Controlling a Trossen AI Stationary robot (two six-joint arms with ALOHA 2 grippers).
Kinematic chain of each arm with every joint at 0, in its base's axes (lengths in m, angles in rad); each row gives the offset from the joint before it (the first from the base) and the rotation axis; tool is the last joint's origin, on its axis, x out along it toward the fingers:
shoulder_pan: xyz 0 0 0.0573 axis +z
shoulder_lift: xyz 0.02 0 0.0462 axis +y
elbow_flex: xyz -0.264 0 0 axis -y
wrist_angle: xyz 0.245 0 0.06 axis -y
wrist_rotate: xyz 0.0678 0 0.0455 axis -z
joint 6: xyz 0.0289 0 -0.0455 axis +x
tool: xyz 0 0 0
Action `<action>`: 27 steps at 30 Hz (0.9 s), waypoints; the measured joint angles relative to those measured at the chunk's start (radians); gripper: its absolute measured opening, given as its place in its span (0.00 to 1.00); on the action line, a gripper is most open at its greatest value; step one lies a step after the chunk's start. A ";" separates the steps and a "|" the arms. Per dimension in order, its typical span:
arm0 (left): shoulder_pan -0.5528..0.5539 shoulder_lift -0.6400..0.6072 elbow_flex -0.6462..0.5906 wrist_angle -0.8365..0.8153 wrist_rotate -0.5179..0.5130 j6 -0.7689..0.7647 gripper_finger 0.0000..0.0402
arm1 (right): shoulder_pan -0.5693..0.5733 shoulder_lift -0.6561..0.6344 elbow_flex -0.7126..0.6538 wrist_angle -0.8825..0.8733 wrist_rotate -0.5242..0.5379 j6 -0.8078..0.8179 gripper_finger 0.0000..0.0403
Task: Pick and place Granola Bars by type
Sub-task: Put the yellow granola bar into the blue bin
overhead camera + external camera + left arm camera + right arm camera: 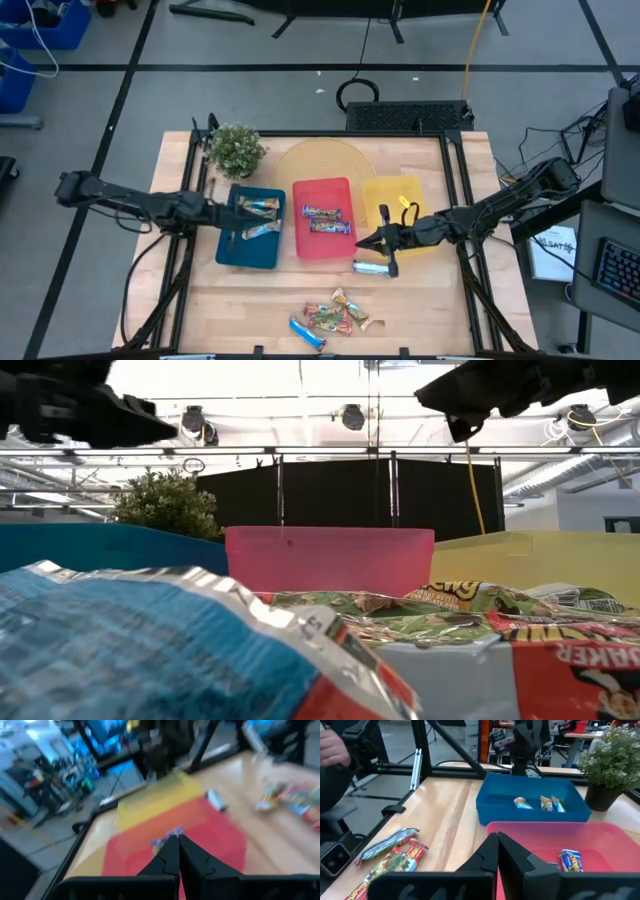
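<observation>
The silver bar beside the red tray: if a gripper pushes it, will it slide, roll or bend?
The silver bar lies flat on bare wood, so it probably slides, not rolls. Its shiny foil looks slippery and may crinkle. Being small, it is likely light.

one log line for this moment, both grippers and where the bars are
left gripper: shut, empty, over blue tray | right gripper: shut, empty, at red tray edge | granola bars: pile on table, some in trays

Level with my surface, a red wrapper (585, 660) at the pile's right showed white letters "AKER", cut off at its start. A green wrapper (455, 595) behind it read "eng". Other print stayed unreadable.
</observation>
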 joint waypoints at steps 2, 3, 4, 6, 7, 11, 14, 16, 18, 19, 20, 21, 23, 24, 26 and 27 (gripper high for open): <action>0.000 -0.079 -0.048 0.030 0.052 -0.009 0.01 | 0.004 0.000 0.000 -0.010 0.000 0.001 0.00; 0.000 -0.108 -0.073 0.050 0.074 -0.015 0.01 | 0.004 0.000 0.000 -0.011 0.000 0.000 0.00; -0.001 -0.134 -0.098 0.071 0.089 -0.016 0.01 | 0.004 0.000 0.000 -0.007 0.000 -0.001 0.00; 0.000 -0.170 -0.133 0.085 0.094 -0.012 0.01 | 0.004 0.000 0.000 -0.005 0.000 -0.002 0.00; 0.001 -0.183 -0.143 0.083 0.092 -0.012 0.01 | 0.004 0.000 0.000 -0.007 0.000 -0.002 0.00; 0.001 -0.198 -0.152 0.089 0.091 -0.018 0.01 | 0.004 0.000 0.000 -0.005 0.001 -0.012 0.00; 0.001 -0.197 -0.148 0.086 0.082 -0.048 0.03 | 0.004 0.000 0.000 -0.005 0.002 -0.043 0.00; 0.001 -0.198 -0.147 0.089 0.061 -0.071 0.04 | 0.004 0.000 0.000 -0.005 0.015 -0.058 0.00; 0.001 -0.197 -0.147 0.088 0.041 -0.072 0.04 | 0.004 0.000 0.000 0.003 0.030 -0.065 0.00; 0.001 -0.197 -0.147 0.087 0.026 -0.071 0.04 | 0.004 0.000 0.000 0.014 0.027 -0.075 0.00; 0.001 -0.197 -0.147 0.087 0.010 -0.071 0.03 | 0.004 0.000 0.000 0.026 0.026 -0.089 0.00; 0.001 -0.197 -0.147 0.088 -0.008 -0.071 0.02 | 0.004 0.000 0.000 0.039 0.026 -0.097 0.00; 0.001 -0.197 -0.147 0.088 -0.041 -0.079 0.01 | 0.011 0.000 0.032 0.006 0.032 -0.104 0.00; 0.001 -0.197 -0.147 0.092 -0.055 -0.089 0.01 | 0.020 0.001 0.068 -0.039 0.052 -0.104 0.00; 0.001 -0.197 -0.146 0.113 -0.072 -0.112 0.02 | 0.050 0.022 0.170 -0.164 0.128 -0.103 0.00; 0.001 -0.198 -0.146 0.118 -0.078 -0.127 0.04 | 0.068 0.049 0.229 -0.221 0.161 -0.103 0.00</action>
